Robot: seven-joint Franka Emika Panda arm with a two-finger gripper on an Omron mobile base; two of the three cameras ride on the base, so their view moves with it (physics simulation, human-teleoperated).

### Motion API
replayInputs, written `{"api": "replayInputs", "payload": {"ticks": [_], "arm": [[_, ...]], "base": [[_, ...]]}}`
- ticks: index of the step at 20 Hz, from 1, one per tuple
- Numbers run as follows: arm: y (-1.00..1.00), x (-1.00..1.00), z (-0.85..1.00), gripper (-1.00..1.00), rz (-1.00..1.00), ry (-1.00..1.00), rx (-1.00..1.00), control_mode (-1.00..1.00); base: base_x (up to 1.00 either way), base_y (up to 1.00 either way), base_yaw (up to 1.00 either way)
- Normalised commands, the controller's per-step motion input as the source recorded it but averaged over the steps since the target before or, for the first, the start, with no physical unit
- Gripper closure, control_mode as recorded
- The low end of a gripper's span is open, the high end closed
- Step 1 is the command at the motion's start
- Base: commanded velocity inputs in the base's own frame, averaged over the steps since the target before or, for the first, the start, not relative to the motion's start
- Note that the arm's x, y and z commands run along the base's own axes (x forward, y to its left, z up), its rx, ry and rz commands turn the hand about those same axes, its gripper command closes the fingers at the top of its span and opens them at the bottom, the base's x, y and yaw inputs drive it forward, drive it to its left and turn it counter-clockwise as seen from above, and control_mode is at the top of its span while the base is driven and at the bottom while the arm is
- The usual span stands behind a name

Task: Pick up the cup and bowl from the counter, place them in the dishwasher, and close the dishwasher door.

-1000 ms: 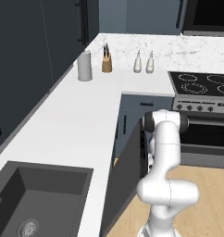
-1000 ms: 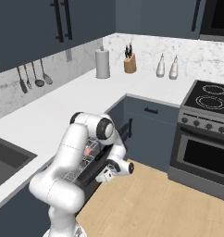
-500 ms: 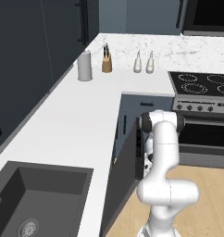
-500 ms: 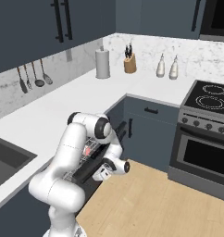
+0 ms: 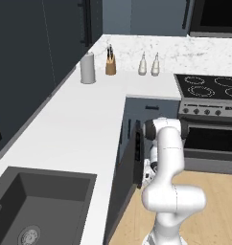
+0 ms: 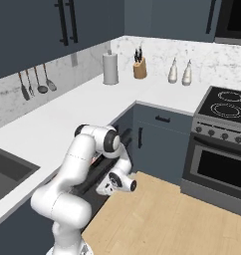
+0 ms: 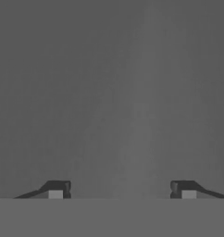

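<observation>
My gripper (image 7: 122, 187) is open, its two fingertips spread wide and facing a flat blue-grey panel close up. That panel is the dishwasher door (image 5: 137, 154), still partly open and leaning out from the cabinets under the white counter (image 5: 79, 124). In the left base view the gripper (image 5: 147, 173) sits low beside the door's outer face. From the right, the gripper (image 6: 105, 188) points at the door (image 6: 98, 172), and a narrow dark gap remains along the door's top below the counter (image 6: 58, 119). A bit of something reddish shows inside the dishwasher.
A steel oven (image 6: 217, 164) with a black cooktop stands to the right. A grey canister (image 5: 87, 68), a knife block (image 5: 110, 66) and two white shakers (image 5: 149, 64) line the back corner. A dark sink (image 5: 36, 206) lies near left. Wooden floor (image 6: 167, 219) spreads before the cabinets.
The hand has moved toward the cabinets, and the dishwasher door has swung further up and in; the gap at its top is narrower than a second ago.
</observation>
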Motion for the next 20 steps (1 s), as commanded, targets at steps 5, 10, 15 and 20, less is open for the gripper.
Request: {"api": "replayInputs", "payload": {"ticks": [5, 10, 15, 20], "arm": [[1.0, 0.63, -0.01, -1.0, 0.03, -0.08, 0.1, -1.0], [1.0, 0.75, -0.05, -1.0, 0.07, 0.0, 0.08, -1.0], [1.0, 0.8, -0.11, -1.0, 0.09, 0.0, 0.05, -1.0], [1.0, 0.8, -0.24, -1.0, 0.09, 0.0, 0.02, -1.0]], "base": [[0.0, 0.0, 0.0], [0.0, 0.0, 0.0], [0.0, 0.0, 0.0], [0.0, 0.0, 0.0]]}}
